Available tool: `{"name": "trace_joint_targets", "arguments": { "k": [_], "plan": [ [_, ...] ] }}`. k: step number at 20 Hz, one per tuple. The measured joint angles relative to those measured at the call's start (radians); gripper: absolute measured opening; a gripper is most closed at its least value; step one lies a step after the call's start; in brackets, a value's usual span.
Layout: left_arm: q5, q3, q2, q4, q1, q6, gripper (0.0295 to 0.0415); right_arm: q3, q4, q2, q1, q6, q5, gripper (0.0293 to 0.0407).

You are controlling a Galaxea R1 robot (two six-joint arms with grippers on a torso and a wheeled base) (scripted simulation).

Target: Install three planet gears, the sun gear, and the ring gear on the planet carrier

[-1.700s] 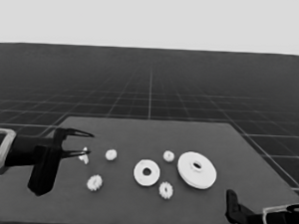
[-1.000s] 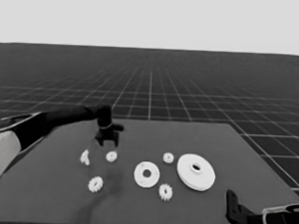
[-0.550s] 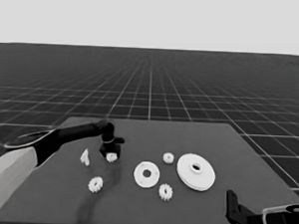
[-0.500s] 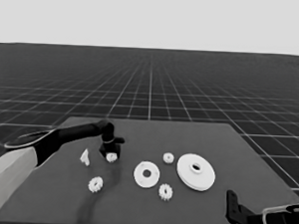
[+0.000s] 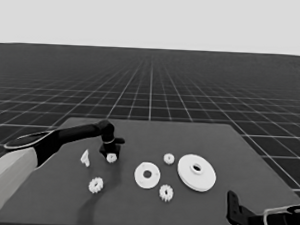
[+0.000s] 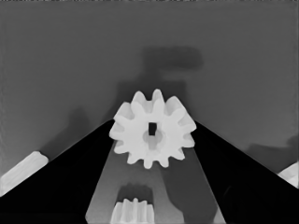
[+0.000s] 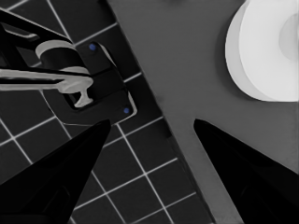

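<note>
My left gripper (image 5: 110,152) reaches in from the left and holds one planet gear (image 5: 111,158) low near the table's left middle. In the left wrist view that gear (image 6: 153,128) is held between the fingers, whose tips are at its sides. Three more gears lie loose (image 5: 96,184) (image 5: 166,193) (image 5: 169,158). The planet carrier, the smaller round part (image 5: 147,175), lies flat at the centre. To its right is the ring gear, the larger round part (image 5: 196,172). My right gripper (image 5: 233,208) is parked open at the lower right corner.
A thin white piece (image 5: 85,158) lies just left of the left gripper. The right wrist view shows the table's corner, the floor grid, dark machinery (image 7: 93,88) with blue lights, and the larger round part's edge (image 7: 266,51).
The left arm swung from the table's left end out over the table, then came down over the planet gear. The right arm and the parts have not moved.
</note>
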Motion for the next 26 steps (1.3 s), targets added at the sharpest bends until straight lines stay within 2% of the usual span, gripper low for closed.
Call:
{"name": "trace_joint_targets", "arguments": {
  "k": [1,3,10,12,15,20,22,26],
  "plan": [
    [0.060,0.106,-0.044,-0.034,-0.054,-0.050,0.0313,0.000,0.000,0.000,0.000,0.000,0.000,0.0385],
    [0.108,0.162,-0.067,-0.081,-0.133,-0.075,0.0312,0.000,0.000,0.000,0.000,0.000,0.000,0.0385],
    [0.131,0.172,-0.071,-0.110,-0.168,-0.078,0.0312,0.000,0.000,0.000,0.000,0.000,0.000,0.0385],
    [0.162,0.263,0.109,-0.078,-0.160,-0.363,0.0313,0.000,0.000,0.000,0.000,0.000,0.000,0.0385],
    [0.170,0.190,0.256,-0.073,-0.157,-0.419,0.0312,0.000,0.000,0.000,0.000,0.000,0.000,0.0385],
    [0.172,0.158,0.290,-0.072,-0.157,-0.424,0.0312,0.000,0.000,0.000,0.000,0.000,0.000,0.0385],
    [0.129,0.093,0.311,0.013,-0.062,-0.388,0.0312,0.000,0.000,0.000,0.000,0.000,0.000,0.0385],
    [0.103,0.042,0.328,0.049,-0.019,-0.362,0.0312,0.000,0.000,0.000,0.000,0.000,0.000,0.0385]
  ]
}}
